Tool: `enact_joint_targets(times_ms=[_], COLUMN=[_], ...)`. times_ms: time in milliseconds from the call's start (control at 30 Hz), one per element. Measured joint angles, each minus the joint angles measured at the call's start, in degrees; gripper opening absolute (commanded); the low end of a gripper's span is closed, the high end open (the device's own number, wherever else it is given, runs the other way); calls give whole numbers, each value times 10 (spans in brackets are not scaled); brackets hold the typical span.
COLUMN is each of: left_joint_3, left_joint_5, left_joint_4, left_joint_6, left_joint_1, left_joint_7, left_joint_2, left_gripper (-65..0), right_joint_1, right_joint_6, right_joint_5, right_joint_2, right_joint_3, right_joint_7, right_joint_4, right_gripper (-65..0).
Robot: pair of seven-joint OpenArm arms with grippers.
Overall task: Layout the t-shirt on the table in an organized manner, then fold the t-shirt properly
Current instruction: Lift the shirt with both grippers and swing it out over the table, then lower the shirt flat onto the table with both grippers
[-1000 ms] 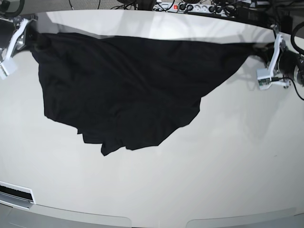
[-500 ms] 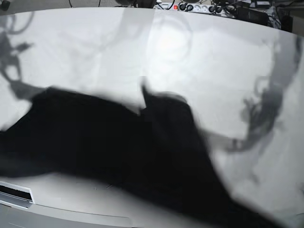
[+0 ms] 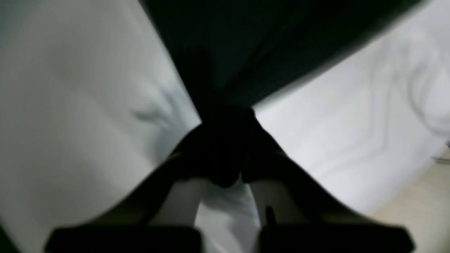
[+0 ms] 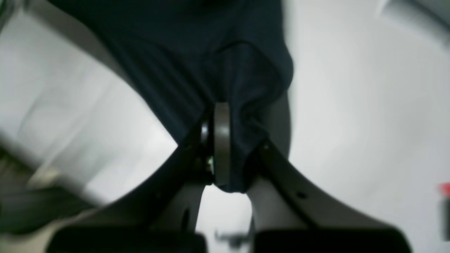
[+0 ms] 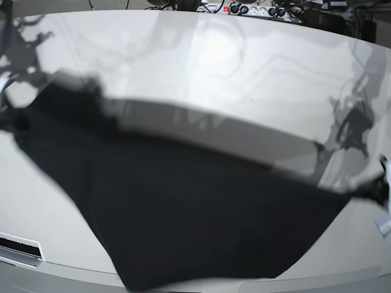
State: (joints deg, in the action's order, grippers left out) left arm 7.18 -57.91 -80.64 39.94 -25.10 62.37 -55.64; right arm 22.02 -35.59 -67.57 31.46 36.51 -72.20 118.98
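Over the table: the plain black soft-fabric t-shirt (image 5: 183,213) hangs stretched between both arms, blurred, its lower edge sagging to a point near the front edge.
Surface: glossy white curved-edged table (image 5: 244,73) shows bare behind the cloth, with dark arm shadows at both far corners.
Left gripper (image 3: 233,147): jaws pinched tight on a bunched corner of the t-shirt, fabric fanning away from it.
Right gripper (image 4: 225,151): jaws clamped on a gathered fold of the t-shirt, cloth spreading upward from them.
Background: power strip (image 5: 244,9) beyond the far edge.
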Motion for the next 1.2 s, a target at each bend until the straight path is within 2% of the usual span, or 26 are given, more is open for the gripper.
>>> enact_joint_targets(times_ms=[67,200,433,533,567,633,767,833,1100,1200], left_joint_3=[3,2,2,2,2,2,2,2,2,2], left_joint_5=[0,1,-18,-57,-65,-102,-202,-261,-261,-261], left_joint_4=[39,87,129,128,128,127,128,128,128,127], left_joint_6=[0,0,0,0,0,-1,-3,-2,-2,-2], left_joint_1=[27,37,45,43,41,38,46,56,91,117], left_joint_7=[4,-7,6,5,7,43,178,181,181,176], left_joint_2=[15,29,31,31,32,34,29,28,24,25], left_gripper=[-650,-650,-650,-650,-650,-650,-650,-650,-650,-650], right_joint_1=[-7,-19,-14,-15,-14,-15,-15,-14,7,34], right_joint_6=[-1,-27,-26,-26,-15,2,27,29,32,15], right_joint_5=[-4,-3,41,71,78,83,86,86,75,32], right_joint_2=[-6,-3,-14,-13,-13,-13,-13,-13,-7,-3], right_joint_3=[-29,-63,-98,-109,-110,-111,-112,-112,-112,-112], right_joint_7=[13,19,15,15,14,-3,-57,-57,-60,-85], right_joint_4=[-35,-73,-74,-74,-74,-74,-74,-74,-74,-74], right_gripper=[-650,-650,-650,-650,-650,-650,-650,-650,-650,-650])
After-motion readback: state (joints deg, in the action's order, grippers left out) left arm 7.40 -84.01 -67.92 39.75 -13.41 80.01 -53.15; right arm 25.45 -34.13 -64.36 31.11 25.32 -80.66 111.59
